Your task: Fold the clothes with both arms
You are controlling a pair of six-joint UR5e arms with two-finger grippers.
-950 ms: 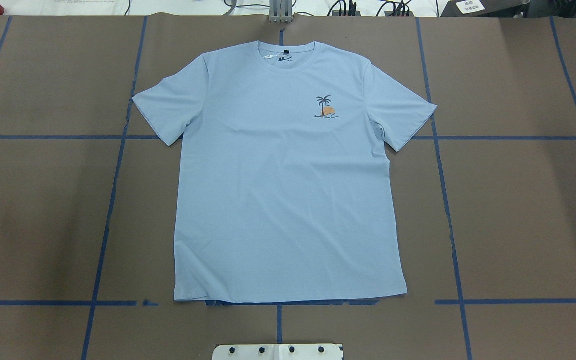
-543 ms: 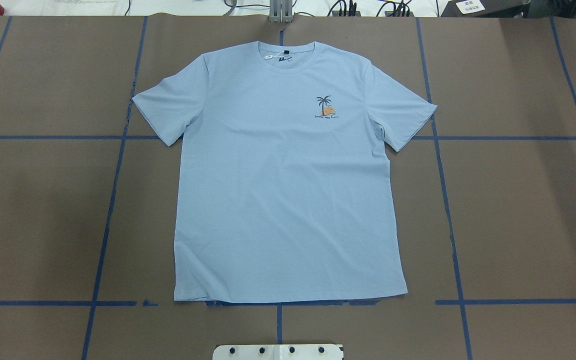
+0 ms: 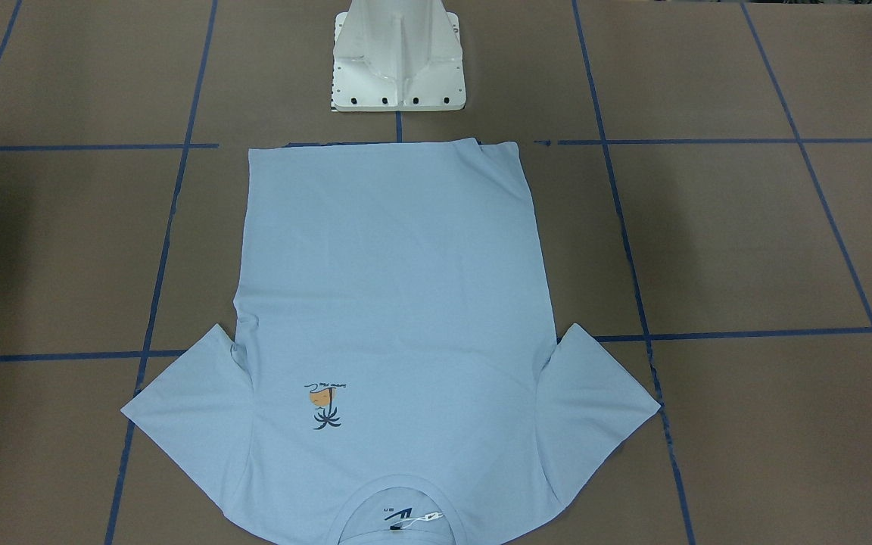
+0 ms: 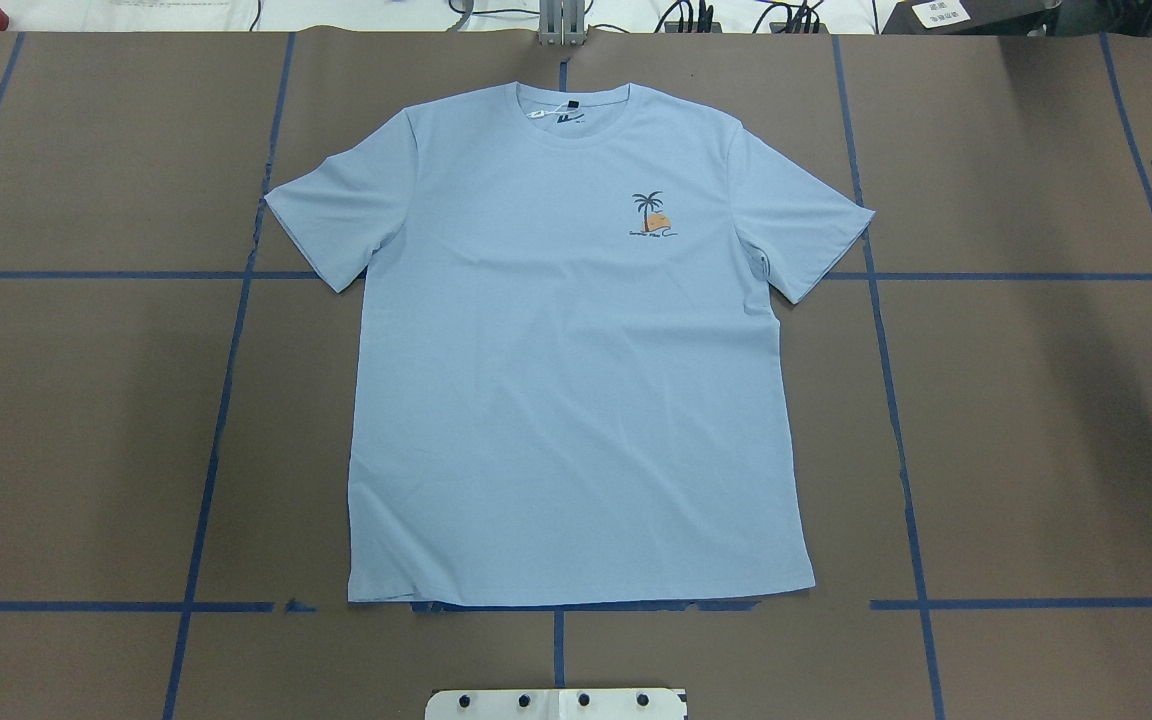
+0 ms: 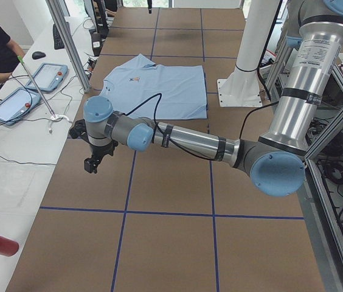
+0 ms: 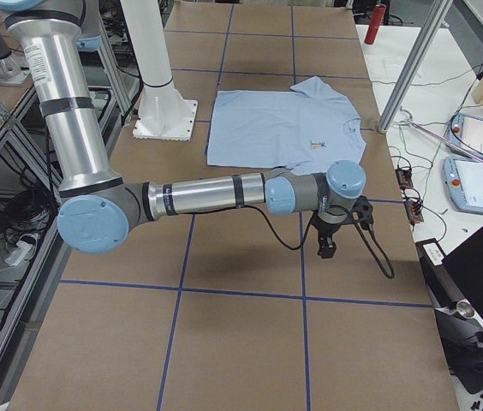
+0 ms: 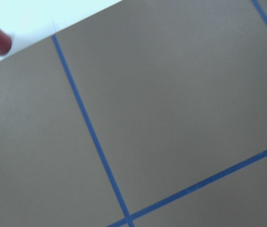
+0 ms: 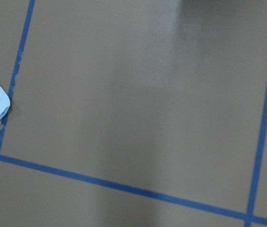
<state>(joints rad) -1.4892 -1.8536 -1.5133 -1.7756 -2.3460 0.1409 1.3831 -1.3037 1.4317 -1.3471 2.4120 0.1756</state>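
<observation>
grey-tubed, blue-capped right arm point(image 6: 207, 193): stretched high over brown tape-gridded table point(image 6: 241, 342) | its black two-finger gripper point(image 6: 326, 251): pointing down, opening unclear | pale-blue short-sleeved T-shirt point(image 6: 276, 120): flat, apart from gripper

pale blue tee point(image 4: 576, 400) lies flat and face up in the middle of the table point(image 4: 86, 420), sleeves spread, collar pointing away from the robot, little palm-tree print point(image 4: 650, 214) on the chest. left arm point(image 5: 196, 141) and right arm point(image 6: 207, 193) each reach out high above the table, well off to either side of the shirt, neither touching it.
</observation>
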